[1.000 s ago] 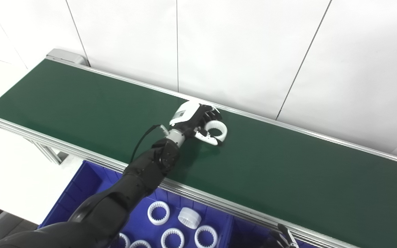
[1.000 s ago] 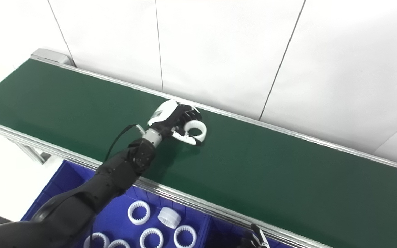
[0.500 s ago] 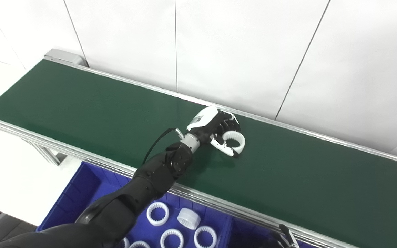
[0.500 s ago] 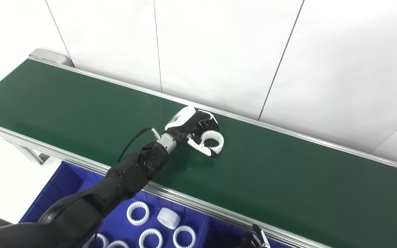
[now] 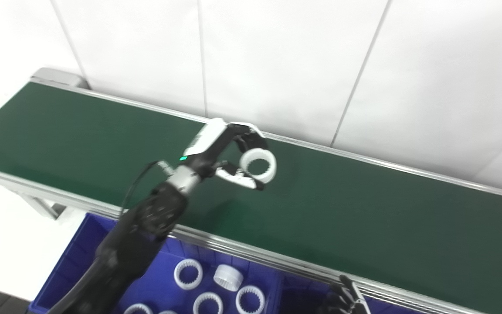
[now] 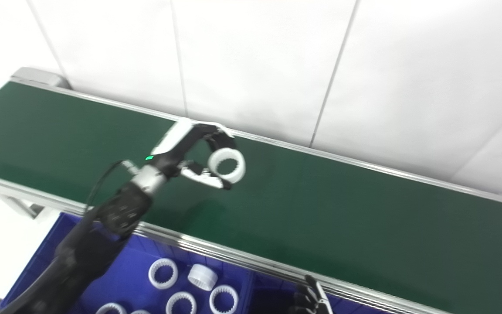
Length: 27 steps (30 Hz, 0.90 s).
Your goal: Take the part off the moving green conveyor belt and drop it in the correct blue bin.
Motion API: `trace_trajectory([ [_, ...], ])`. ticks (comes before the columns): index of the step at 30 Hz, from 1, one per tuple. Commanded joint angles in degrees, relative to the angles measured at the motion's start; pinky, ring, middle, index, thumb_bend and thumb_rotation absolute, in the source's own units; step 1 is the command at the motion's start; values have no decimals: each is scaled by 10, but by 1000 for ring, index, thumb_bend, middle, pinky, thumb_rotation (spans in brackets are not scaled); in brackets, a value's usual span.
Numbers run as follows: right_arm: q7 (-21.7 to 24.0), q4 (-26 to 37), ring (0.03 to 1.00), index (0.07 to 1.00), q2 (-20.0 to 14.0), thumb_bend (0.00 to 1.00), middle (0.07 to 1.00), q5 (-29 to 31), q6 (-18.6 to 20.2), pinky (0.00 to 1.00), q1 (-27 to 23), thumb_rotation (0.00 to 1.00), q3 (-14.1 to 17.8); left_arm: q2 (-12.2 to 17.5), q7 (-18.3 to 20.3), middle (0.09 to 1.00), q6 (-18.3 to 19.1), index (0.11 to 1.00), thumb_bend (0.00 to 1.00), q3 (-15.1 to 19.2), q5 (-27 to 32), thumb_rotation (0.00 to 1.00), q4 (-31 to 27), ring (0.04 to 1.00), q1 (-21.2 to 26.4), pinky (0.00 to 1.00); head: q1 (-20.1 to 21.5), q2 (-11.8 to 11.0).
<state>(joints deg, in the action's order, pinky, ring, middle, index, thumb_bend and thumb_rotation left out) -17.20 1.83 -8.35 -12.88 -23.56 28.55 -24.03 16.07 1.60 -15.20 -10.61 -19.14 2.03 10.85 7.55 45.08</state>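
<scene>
The left hand (image 5: 220, 150), white-backed with black fingers, is closed around a white toothed plastic ring (image 5: 258, 165), holding it between the fingers on the far side and the thumb on the near side. The ring sits at the right end of the hand, its open centre facing the cameras, over the middle of the long green conveyor belt (image 5: 364, 218); whether it is clear of the belt surface or touching it cannot be told. The black left arm reaches in from the near left, crossing the belt's silver aluminium near rail (image 5: 251, 255).

Below the rail on the near side lies a blue plastic bin (image 5: 72, 266) holding several more white toothed rings (image 5: 188, 273) and one white cap-like cylinder (image 5: 228, 278). Only the dark fingertips of the right hand (image 5: 347, 298) show at the bottom edge, just near of the rail; whether it is open or closed cannot be told. White wall panels (image 5: 277, 61) stand behind the belt.
</scene>
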Motion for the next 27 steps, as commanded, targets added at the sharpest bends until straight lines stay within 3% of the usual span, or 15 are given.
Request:
trace_trajectory([
  [1,7,25,789,893,7,847,825,-12,-33,706,8,460,4,15,11,481,-7,517,515,13,16,0,-37,526,-17,454,13,9],
  [7,26,44,820,902,29,833,844,-26,-29,745,21,450,18,26,33,479,-23,519,515,29,41,0,-85,521,-87,454,49,36],
  [12,40,56,825,907,42,829,847,-32,-19,744,26,453,29,32,31,478,-76,520,515,36,41,0,-73,507,-154,442,47,52],
  [16,55,68,830,910,47,830,851,-30,-11,751,29,467,39,34,34,476,-94,521,515,39,34,0,-60,494,-194,429,38,67],
  [23,74,80,824,908,50,813,843,-24,-10,747,30,464,56,41,35,487,-112,508,517,27,13,0,-30,542,-227,491,24,81],
  [27,79,80,813,898,54,814,834,-28,-12,738,31,469,66,48,31,473,-115,524,514,15,-24,0,-12,486,-233,426,26,81],
])
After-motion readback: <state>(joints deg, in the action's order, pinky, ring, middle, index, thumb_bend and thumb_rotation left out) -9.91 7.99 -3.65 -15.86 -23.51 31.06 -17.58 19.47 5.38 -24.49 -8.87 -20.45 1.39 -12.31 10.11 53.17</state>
